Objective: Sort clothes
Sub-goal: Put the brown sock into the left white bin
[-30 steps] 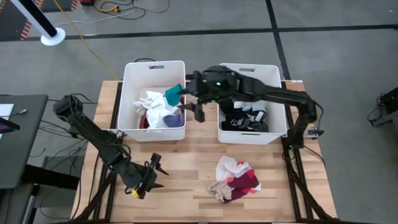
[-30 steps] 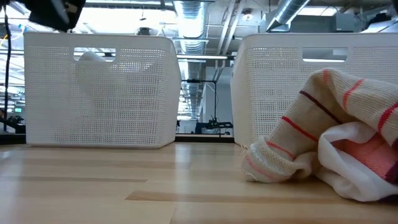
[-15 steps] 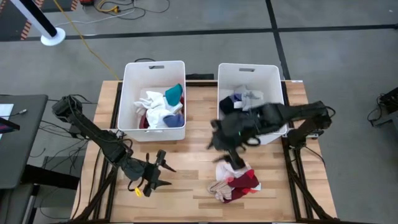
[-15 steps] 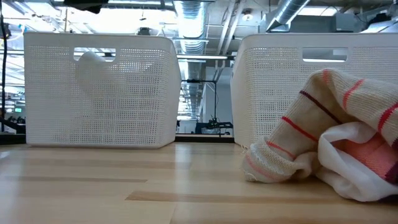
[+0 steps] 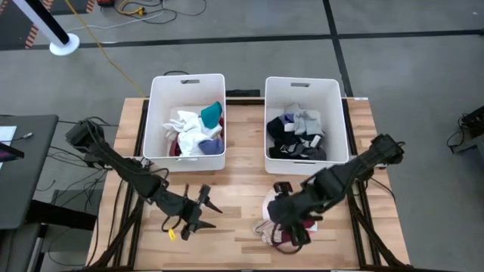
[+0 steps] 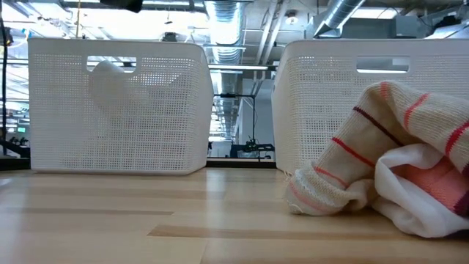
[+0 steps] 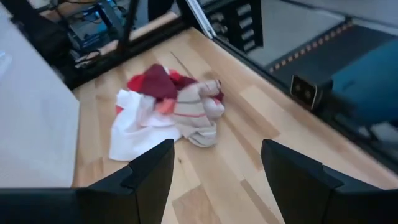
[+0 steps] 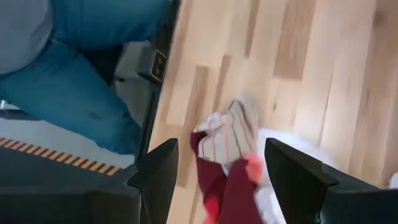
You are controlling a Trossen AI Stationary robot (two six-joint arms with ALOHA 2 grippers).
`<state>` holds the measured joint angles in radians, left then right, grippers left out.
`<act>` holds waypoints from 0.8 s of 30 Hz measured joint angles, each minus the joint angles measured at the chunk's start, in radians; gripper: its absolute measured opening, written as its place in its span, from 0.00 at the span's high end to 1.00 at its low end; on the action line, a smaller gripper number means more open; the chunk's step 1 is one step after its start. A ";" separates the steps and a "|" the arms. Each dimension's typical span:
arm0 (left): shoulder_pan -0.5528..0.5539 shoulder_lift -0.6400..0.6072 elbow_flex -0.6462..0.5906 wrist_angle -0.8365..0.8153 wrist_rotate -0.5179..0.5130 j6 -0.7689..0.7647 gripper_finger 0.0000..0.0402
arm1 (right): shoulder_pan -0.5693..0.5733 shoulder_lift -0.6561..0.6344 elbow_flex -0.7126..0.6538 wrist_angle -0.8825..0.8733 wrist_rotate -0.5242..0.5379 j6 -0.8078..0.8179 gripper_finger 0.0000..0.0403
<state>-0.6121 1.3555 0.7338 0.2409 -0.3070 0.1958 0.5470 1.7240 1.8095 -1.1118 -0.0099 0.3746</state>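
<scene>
A pile of clothes [image 5: 265,228] lies on the wooden table near its front edge, right of the middle: a beige sock with red stripes [image 8: 230,134], maroon and red pieces and a white one [image 7: 134,124]. It also shows in the low view [image 6: 396,183]. My right gripper [image 5: 290,227] hangs open above the pile, fingers pointing down, the pile between them in the right wrist view [image 8: 221,149]. My left gripper [image 5: 203,214] is open and empty over the table left of the pile, pointing toward it [image 7: 217,149].
Two white perforated bins stand at the back: the left one [image 5: 159,113] holds white, teal and maroon clothes, the right one [image 5: 333,113] black, grey and white ones. A person in jeans [image 8: 68,68] sits beyond the table's near edge.
My right gripper has swung from over the left bin across the table toward the near edge and come down over the pile. My left gripper has gone a little toward the table's right, nearer the pile. The pile has not moved.
</scene>
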 joint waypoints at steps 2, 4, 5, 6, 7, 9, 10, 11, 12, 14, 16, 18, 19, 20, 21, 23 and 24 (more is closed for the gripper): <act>0.000 0.046 0.001 0.026 0.002 0.030 0.41 | 0.020 0.000 -0.044 0.001 0.019 0.064 0.37; 0.000 0.085 0.007 0.036 0.004 0.053 0.41 | 0.037 -0.001 -0.091 -0.004 0.042 0.127 0.37; 0.002 0.101 0.011 0.053 0.004 0.064 0.41 | 0.046 -0.001 -0.115 -0.008 0.050 0.155 0.37; 0.005 0.114 0.013 0.069 0.005 0.073 0.41 | 0.054 -0.001 -0.140 -0.009 0.055 0.182 0.37; 0.008 0.124 0.013 0.076 0.005 0.077 0.41 | 0.061 -0.001 -0.166 -0.008 0.057 0.208 0.37; 0.023 0.139 0.013 0.088 0.005 0.077 0.41 | 0.075 -0.001 -0.218 -0.004 0.063 0.259 0.37; 0.031 0.143 0.013 0.089 0.004 0.072 0.41 | 0.080 -0.001 -0.244 -0.005 0.064 0.283 0.37; 0.039 0.146 0.013 0.091 0.004 0.067 0.41 | 0.088 -0.001 -0.271 -0.005 0.066 0.305 0.37; 0.048 0.150 0.013 0.095 0.004 0.062 0.41 | 0.094 -0.001 -0.300 0.000 0.067 0.328 0.37; 0.063 0.152 0.013 0.093 0.003 0.053 0.41 | 0.104 -0.001 -0.354 0.012 0.069 0.370 0.37; 0.076 0.152 0.012 0.091 0.004 0.042 0.41 | 0.111 -0.001 -0.411 0.032 0.071 0.406 0.37; 0.085 0.152 0.012 0.090 0.004 0.035 0.41 | 0.117 -0.001 -0.466 0.067 0.074 0.436 0.37; 0.087 0.152 0.012 0.091 0.005 0.035 0.41 | 0.121 -0.001 -0.492 0.089 0.075 0.447 0.37; 0.090 0.152 0.012 0.090 0.010 0.035 0.41 | 0.122 -0.001 -0.517 0.113 0.078 0.455 0.37; 0.092 0.152 0.012 0.090 0.015 0.034 0.41 | 0.122 -0.001 -0.541 0.136 0.081 0.462 0.37; 0.095 0.152 0.013 0.088 0.019 0.034 0.41 | 0.122 -0.001 -0.583 0.181 0.090 0.466 0.37; 0.096 0.152 0.012 0.086 0.019 0.033 0.41 | 0.122 -0.001 -0.606 0.209 0.091 0.466 0.37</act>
<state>-0.5159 1.5074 0.7461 0.3270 -0.2881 0.2290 0.6693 1.7233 1.2037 -0.9030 0.0815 0.8410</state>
